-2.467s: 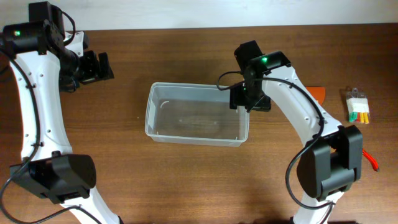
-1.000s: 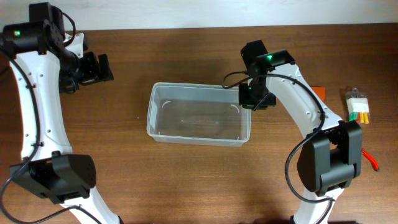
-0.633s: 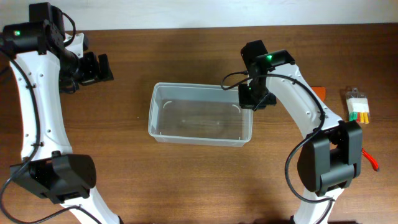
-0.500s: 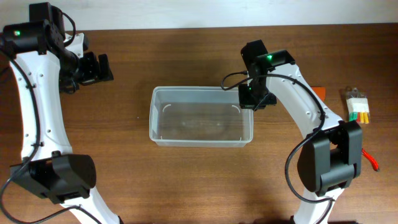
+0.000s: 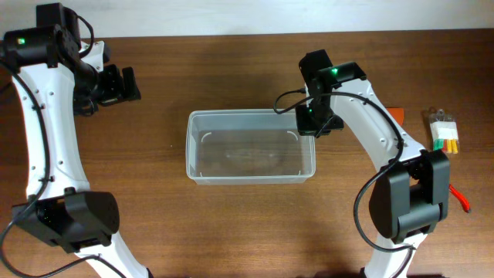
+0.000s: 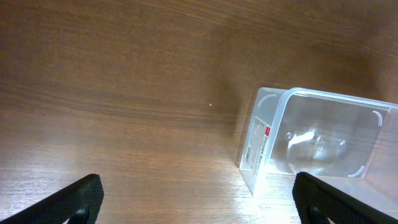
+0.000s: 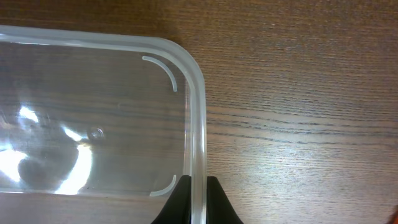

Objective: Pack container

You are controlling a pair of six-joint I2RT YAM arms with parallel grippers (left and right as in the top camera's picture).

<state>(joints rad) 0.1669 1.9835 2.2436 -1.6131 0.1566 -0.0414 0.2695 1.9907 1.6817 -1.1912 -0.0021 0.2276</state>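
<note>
No wording can be read anywhere. The one printed thing is a white label (image 6: 259,143) stuck on the short end wall of the container (image 6: 329,95), seen in the left wrist view. It carries a small red mark and rows of fine print, too small to make out.

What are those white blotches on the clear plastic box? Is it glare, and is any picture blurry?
Glare. Right wrist view: light reflections whiten the floor of the container at lower left, while the grain of the table is sharp. Left wrist view: similar bright spots inside the container. Overhead view: only a faint sheen on it, nothing blurred.
</note>
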